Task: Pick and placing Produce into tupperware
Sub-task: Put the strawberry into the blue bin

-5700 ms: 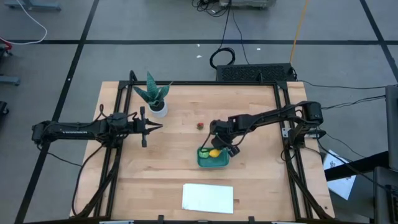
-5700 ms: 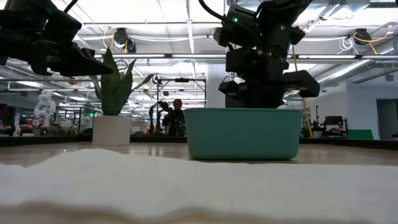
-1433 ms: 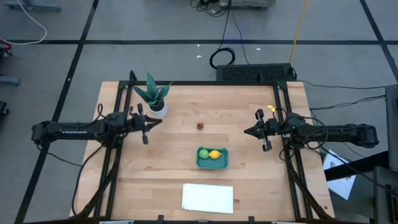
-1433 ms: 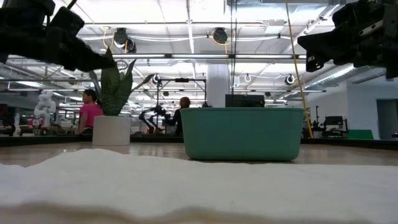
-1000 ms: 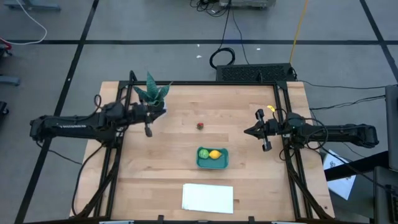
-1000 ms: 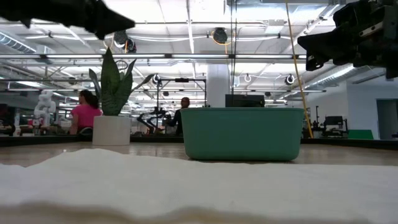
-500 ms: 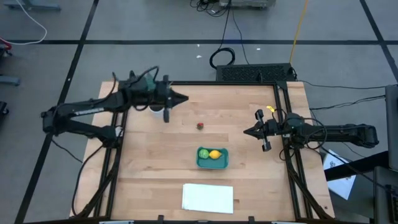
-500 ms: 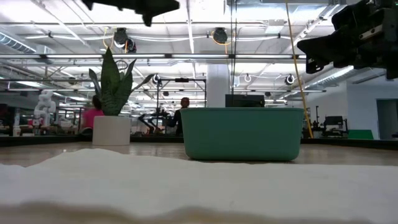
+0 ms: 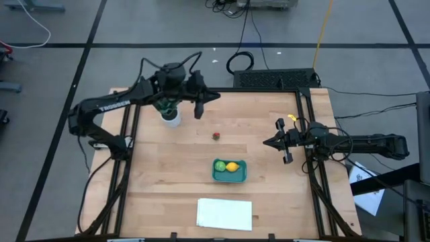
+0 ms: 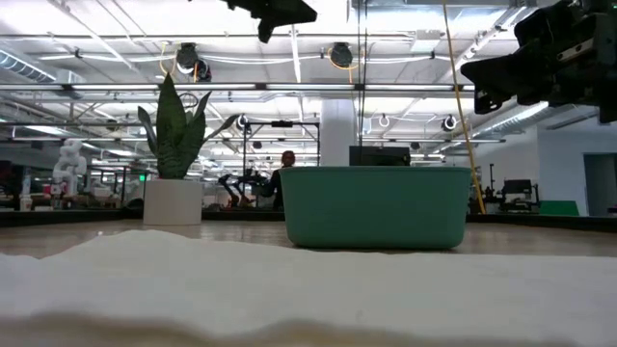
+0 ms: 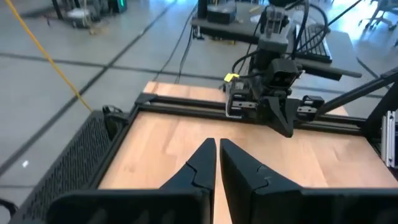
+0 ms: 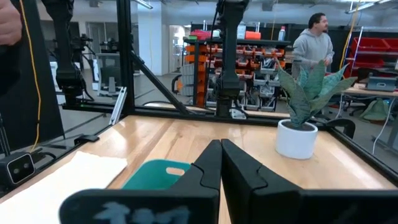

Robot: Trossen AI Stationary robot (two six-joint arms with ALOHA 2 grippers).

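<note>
Inside teal tub (image 9: 230, 171), green (image 9: 220, 165) and yellow fruit (image 9: 232, 167); both grippers' jaws closed, empty.

Bright, even overhead light; soft focus up close

Ceiling strip lights (image 10: 241, 87) glare white in the low view, leaving the arms as dark silhouettes. The white sheet (image 10: 289, 289) nearest that camera is a blurred band, while the tub (image 10: 376, 207) is sharper. From above, the table (image 9: 269, 195) is evenly lit with faint, short shadows. Both wrist views show their own fingers soft, and the left one is slightly smeared.
</note>
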